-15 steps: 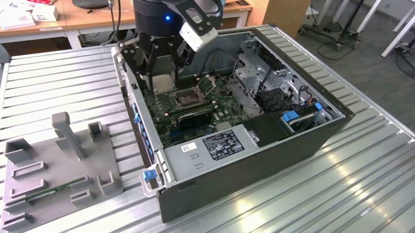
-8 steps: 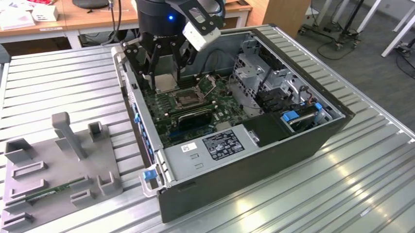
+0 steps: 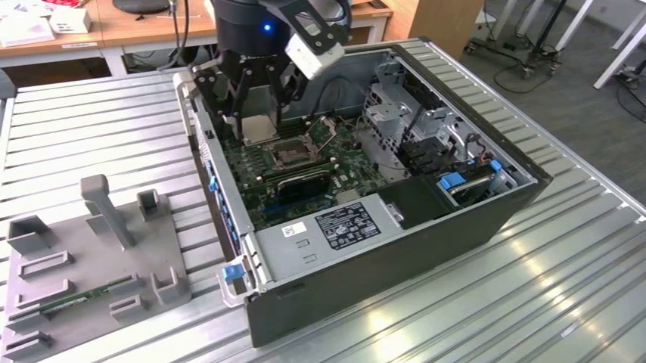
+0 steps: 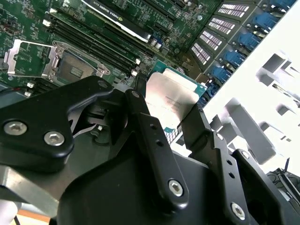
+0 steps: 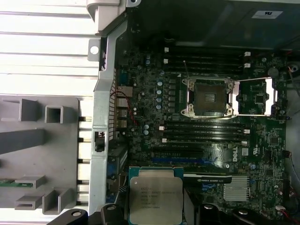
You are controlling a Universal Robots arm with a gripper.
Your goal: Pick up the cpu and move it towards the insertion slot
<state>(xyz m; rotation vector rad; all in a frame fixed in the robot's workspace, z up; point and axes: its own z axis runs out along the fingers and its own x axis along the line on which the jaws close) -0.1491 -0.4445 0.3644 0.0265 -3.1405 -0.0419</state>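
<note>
My gripper [image 3: 259, 121] hangs over the open computer case and is shut on the cpu [image 3: 254, 128], a flat silvery square with a green rim. In both wrist views the black fingers [image 4: 145, 126] clamp the cpu [image 4: 171, 101] [image 5: 156, 194] by two opposite edges, clear above the motherboard. The insertion slot [image 3: 293, 156] [image 4: 70, 69] [image 5: 208, 97] lies on the board a short way from the chip. It has a silver frame and a dark centre, and its load plate [image 5: 255, 96] is flipped open beside it. The cpu hovers off to one side of the slot, not over it.
Black memory slots [image 5: 206, 133] run along both sides of the socket. A drive cage [image 3: 404, 113] and a power supply [image 3: 333, 225] fill the case toward the exterior view's right. A grey fixture [image 3: 96, 249] holding a green memory stick [image 3: 76, 299] sits on the slatted table at the left.
</note>
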